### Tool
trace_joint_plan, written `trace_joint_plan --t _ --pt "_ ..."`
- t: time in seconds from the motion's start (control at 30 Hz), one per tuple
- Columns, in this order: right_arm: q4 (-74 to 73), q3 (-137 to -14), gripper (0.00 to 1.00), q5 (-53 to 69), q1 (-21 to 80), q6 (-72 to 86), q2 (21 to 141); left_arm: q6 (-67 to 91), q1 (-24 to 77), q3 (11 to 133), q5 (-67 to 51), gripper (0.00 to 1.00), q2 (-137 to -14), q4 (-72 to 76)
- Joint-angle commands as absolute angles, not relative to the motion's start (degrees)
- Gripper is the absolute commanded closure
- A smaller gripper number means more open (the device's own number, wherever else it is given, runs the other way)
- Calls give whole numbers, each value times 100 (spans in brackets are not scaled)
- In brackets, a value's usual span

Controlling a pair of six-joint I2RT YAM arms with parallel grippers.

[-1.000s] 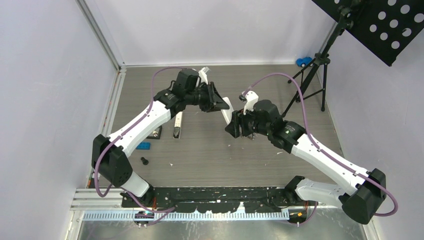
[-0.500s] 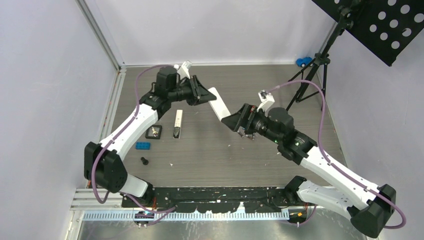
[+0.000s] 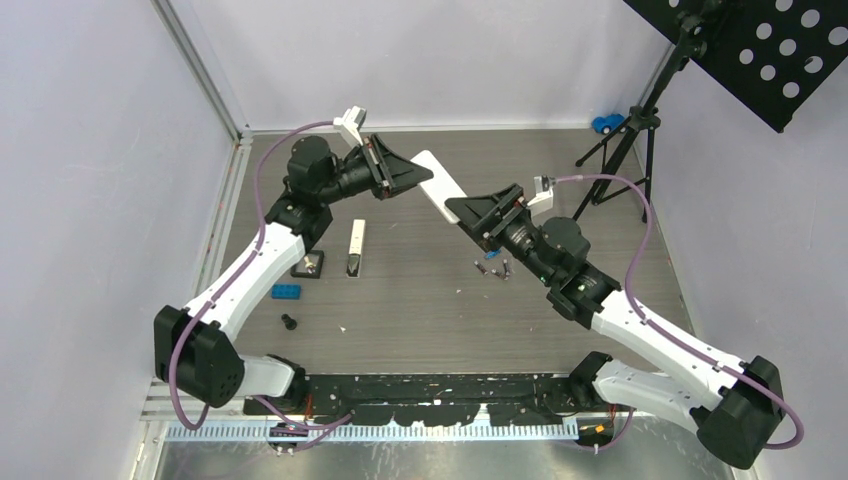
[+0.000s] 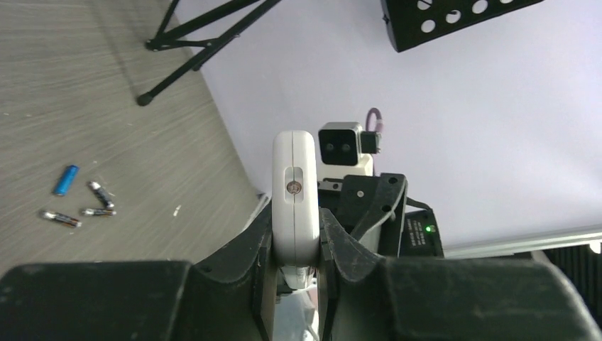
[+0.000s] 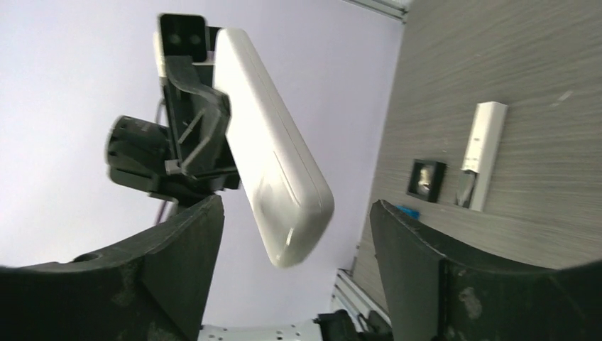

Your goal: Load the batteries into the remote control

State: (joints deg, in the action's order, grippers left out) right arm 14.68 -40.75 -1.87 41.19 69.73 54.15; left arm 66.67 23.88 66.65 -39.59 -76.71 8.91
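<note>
Remote control [image 3: 438, 183] in left pincer [image 3: 424, 178], aloft

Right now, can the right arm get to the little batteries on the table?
Probably yes: the batteries lie uncovered close to the open, empty right gripper, which must first back off the white remote.

No writing, brand, number or sign can be read in any view. The white remote control [image 4: 296, 192], clamped in the left gripper [image 4: 296, 249], shows a plain shell with 1 small round fitting on its narrow end, with no lettering to make out. Beyond the right gripper [image 5: 297, 227], a small black square piece [image 5: 426, 180] on the table [image 5: 539, 85] carries a pale mark, too small to read.
</note>
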Motion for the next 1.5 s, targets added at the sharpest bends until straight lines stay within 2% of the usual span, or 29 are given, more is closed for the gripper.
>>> trace_joint_plan --t 0.0,0.13,0.37,0.43,0.5,0.63,0.77,0.9,0.97,1.07,1.3,1.47 --pt "2586 -4417 25 -91 4139 7243 5498 7386 2365 6522 -4307 100 -7399 1903" --pt "2705 -4398 38 -75 4140 7195 5511 7714 2364 6412 -4381 100 -7373 2219" --pt "2869 -4217 72 327 4140 7059 5545 8015 2289 6351 -4380 100 -7345 2465" --pt "2828 -4155 80 346 4140 6965 5508 8200 2233 6300 -4407 100 -7336 2685" --pt "2943 -4059 82 453 4135 6839 5488 8380 2121 6211 -4380 100 -7317 2878" --pt "3510 -3767 83 620 4140 6592 5437 8495 1914 6084 -3860 100 -7266 2871" --pt "3155 -3849 84 402 4105 6607 5449 8820 1783 5966 -3757 100 -7391 3470" --pt "2743 -3927 84 -194 4104 6784 5445 8962 1612 6024 -3802 100 -7376 3399" --pt "2486 -3857 77 -693 4104 7009 5404 8965 1608 6111 -3850 100 -7370 3282" --pt "2616 -3714 73 -921 4100 7269 5338 8999 1613 6175 -3891 100 -7425 3207" --pt "1155 -4096 50 -1192 4081 7295 4988 9079 1617 6035 -3883 100 -7668 3386" --pt "1226 -4240 45 -668 3952 7222 5113 9137 1626 5995 -3898 100 -7854 3592"
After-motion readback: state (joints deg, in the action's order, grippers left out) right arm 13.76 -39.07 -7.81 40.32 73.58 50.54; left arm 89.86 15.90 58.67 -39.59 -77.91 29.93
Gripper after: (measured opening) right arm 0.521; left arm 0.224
